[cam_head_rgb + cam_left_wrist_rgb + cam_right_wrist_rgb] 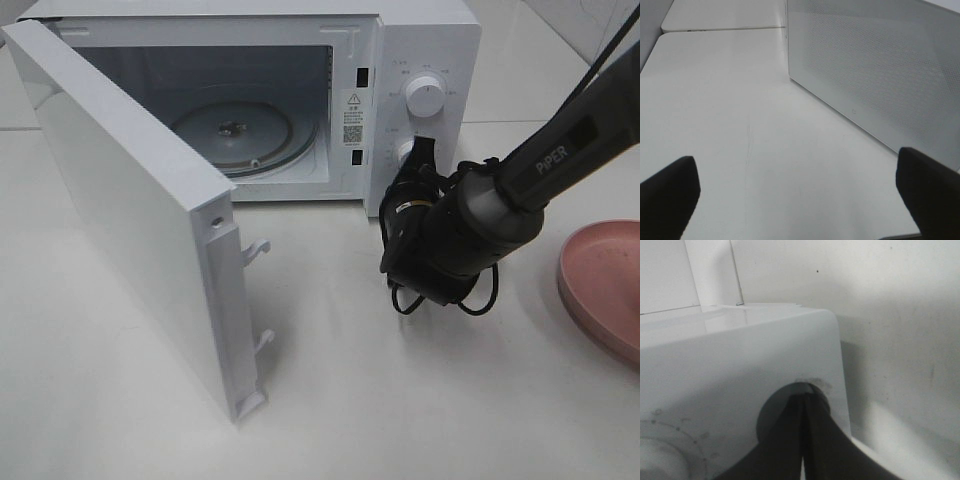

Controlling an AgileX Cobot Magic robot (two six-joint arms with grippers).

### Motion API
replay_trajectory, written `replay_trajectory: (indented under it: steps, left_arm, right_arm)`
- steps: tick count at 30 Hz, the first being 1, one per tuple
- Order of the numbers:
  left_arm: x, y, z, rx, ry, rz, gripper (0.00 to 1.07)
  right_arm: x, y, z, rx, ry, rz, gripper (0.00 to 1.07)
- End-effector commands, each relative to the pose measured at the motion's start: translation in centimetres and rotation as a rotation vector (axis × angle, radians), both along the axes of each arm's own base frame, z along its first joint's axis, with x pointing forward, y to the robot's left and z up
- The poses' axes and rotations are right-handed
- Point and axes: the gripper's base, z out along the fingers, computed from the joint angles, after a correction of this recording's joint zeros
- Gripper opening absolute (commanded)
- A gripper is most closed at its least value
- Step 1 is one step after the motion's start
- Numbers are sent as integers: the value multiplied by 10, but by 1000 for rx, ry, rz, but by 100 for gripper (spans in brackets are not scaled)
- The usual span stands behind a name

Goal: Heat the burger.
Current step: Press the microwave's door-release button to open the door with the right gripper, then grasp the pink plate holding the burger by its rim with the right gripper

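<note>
The burger is not in any view. The white microwave (420, 40) stands open, its door (130, 210) swung out to the left and its glass turntable (245, 130) bare. My right gripper (420, 152) is at the control panel, its tips against the lower knob (404, 152) under the upper knob (424, 96). In the right wrist view its fingers (804, 402) are pressed together, shut with nothing between them. My left gripper (800, 200) is open above the table, beside the door's outer face (880, 75), and holds nothing.
A pink plate (605, 290) lies at the right edge of the table; the part in view carries nothing. The open door juts far out over the left half of the white table (380, 400). The right arm (560, 150) reaches in from the upper right.
</note>
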Motion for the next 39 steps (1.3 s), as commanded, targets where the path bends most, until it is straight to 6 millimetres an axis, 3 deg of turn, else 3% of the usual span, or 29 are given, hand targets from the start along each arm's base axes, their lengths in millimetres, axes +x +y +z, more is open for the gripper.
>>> replay_trajectory:
  steps: [1,17,19,25,27,31,39]
  left_arm:
    - [-3,-1,0,-9,-28,-1,100]
    - [-3,-1,0,-9,-28,-1,100]
    - [-3,-1,0,-9,-28,-1,100]
    - [-3,-1,0,-9,-28,-1,100]
    - [-3,-1,0,-9,-28,-1,100]
    - [-3,-1,0,-9,-28,-1,100]
    - [-3,-1,0,-9,-28,-1,100]
  right_arm:
    - [40,-8,47,-77,-361,3,2]
    - [9,-9,43,-33,-85,159,2]
    - [-4,-12,42,-57,14,213,2]
    - [-19,-19,41,-100,75,244,2]
    - [-34,-22,39,-125,167,305,3]
    - [-47,-26,39,-161,223,359,3]
    - [-72,-32,58,-315,288,595,4]
